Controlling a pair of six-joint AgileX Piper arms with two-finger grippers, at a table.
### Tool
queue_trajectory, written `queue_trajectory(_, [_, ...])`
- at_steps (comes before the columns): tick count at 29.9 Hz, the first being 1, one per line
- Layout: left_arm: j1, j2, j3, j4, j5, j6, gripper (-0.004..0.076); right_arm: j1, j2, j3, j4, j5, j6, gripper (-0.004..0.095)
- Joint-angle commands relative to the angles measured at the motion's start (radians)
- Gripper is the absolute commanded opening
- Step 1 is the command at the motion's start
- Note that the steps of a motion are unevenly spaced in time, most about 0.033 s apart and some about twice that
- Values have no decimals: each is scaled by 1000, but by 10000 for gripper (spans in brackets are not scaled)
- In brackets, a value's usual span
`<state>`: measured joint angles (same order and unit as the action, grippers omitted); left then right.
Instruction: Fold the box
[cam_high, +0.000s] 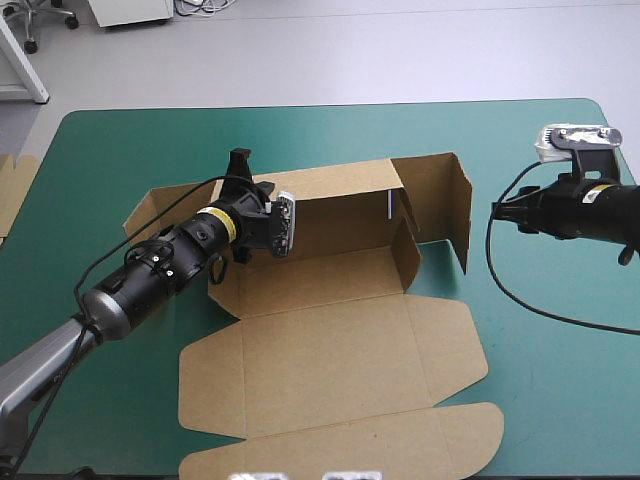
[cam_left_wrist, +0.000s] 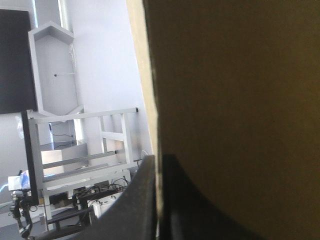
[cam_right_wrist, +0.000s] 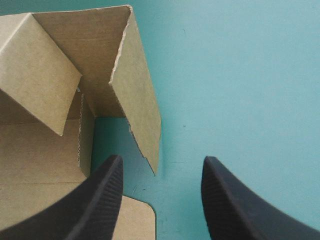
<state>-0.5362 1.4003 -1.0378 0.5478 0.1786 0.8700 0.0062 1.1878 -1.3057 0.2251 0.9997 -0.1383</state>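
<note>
The left claw (cam_left_wrist: 159, 162), one of two, pinches the brown cut-cardboard box (cam_high: 330, 330) by the top edge of its raised back wall, near the ten o'clock corner. The right claw (cam_right_wrist: 162, 160) hangs spread over the teal-green surface (cam_high: 540, 400) at three o'clock, apart from the board. The single box sits mid-surface, back and right walls upright, lid and rounded flaps flat toward six o'clock. One strip of brown board (cam_high: 14, 195) shows at nine o'clock.
</note>
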Motion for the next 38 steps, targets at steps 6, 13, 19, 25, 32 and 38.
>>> queue_trajectory(6, [28, -35, -15, 158, -308, -9, 1, -5, -21, -49, 59, -34, -13, 459])
queue_trajectory(13, [-1, -46, -15, 124, -234, -210, 9, -5, -7, -86, 55, -62, -24, 458])
queue_trajectory(19, [-78, -68, -14, 124, -71, -249, -10, -5, 132, -200, 55, -46, -24, 407])
queue_trajectory(25, [-106, -70, -14, 124, 55, -310, -10, -5, 331, -394, 66, 19, -19, 404])
queue_trajectory(32, [-106, -70, -14, 124, 73, -355, -10, -5, 548, -621, 94, 100, -28, 348])
queue_trajectory(38, [-106, -68, -14, 124, 116, -355, -10, -5, 699, -780, 181, 156, -54, 281])
